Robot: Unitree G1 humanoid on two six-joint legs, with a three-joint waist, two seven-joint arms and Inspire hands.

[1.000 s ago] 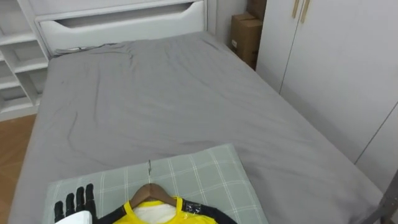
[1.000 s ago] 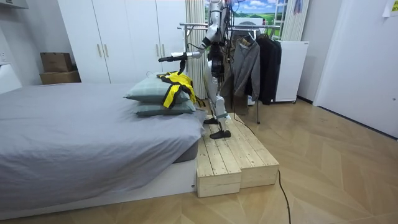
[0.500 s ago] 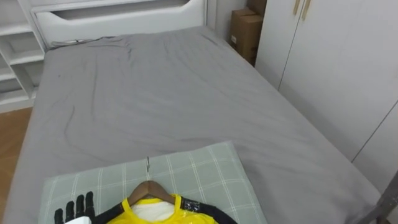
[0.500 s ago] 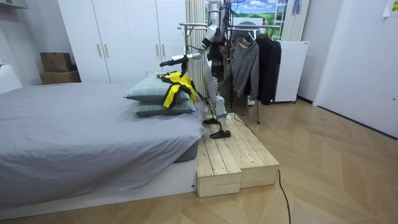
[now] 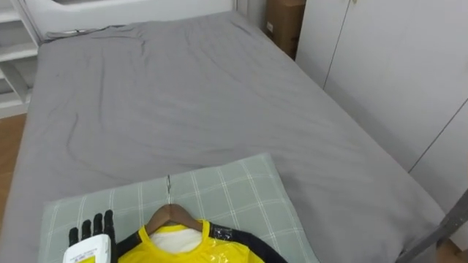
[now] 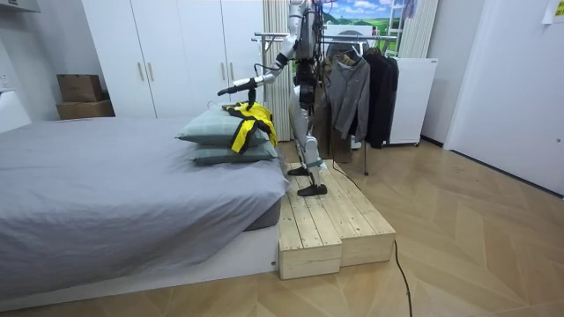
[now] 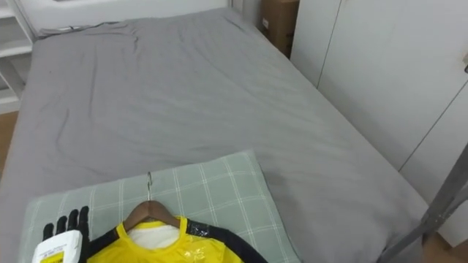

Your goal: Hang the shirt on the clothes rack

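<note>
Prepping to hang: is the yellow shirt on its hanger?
On it: the wooden hanger sits inside the yellow shirt at its collar, on the pillow.

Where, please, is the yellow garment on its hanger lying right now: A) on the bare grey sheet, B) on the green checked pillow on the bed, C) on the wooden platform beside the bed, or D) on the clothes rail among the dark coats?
B: the yellow garment, on its wooden hanger, lies flat on the green checked pillow, with the left hand beside it.
</note>
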